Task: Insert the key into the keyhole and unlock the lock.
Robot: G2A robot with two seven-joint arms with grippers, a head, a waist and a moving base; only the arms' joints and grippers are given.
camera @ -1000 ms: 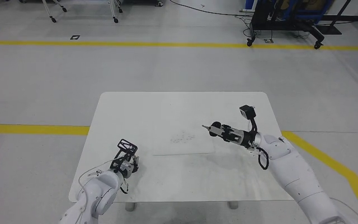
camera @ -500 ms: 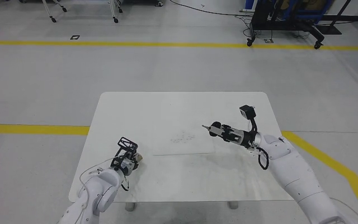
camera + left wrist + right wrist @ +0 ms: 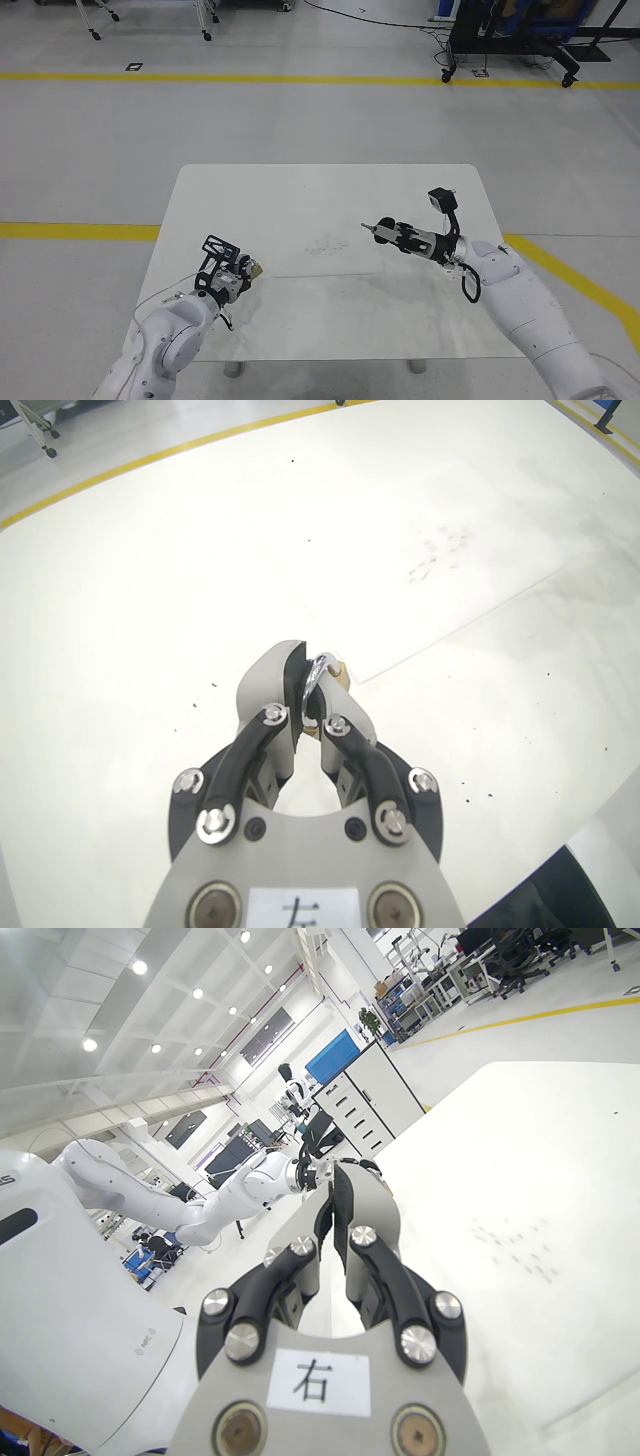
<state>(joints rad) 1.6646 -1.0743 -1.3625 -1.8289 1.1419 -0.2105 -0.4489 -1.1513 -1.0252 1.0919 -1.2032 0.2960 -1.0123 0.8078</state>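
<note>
My left pincer is clamped on the lock. The silver loop is pinched between the pads and the brass body juts out to one side, above the left part of the table, about midway from front to back. I cannot see the keyhole from here, so my first job is to find which face of the brass body carries it and turn that face toward my other arm. Because I seem to hold the lock by its loop, I judge the body could pivot when pushed, so I should brace it or squeeze firmly before any contact. Well apart from it, over the right half of the table, my right pincer is closed on the key, whose thin tip pokes out toward the middle. To do this well I should bring the two together over the middle of the table. There I line the blade up with the keyhole's axis, ease it in slowly without forcing it, and twist only once it seats fully.
</note>
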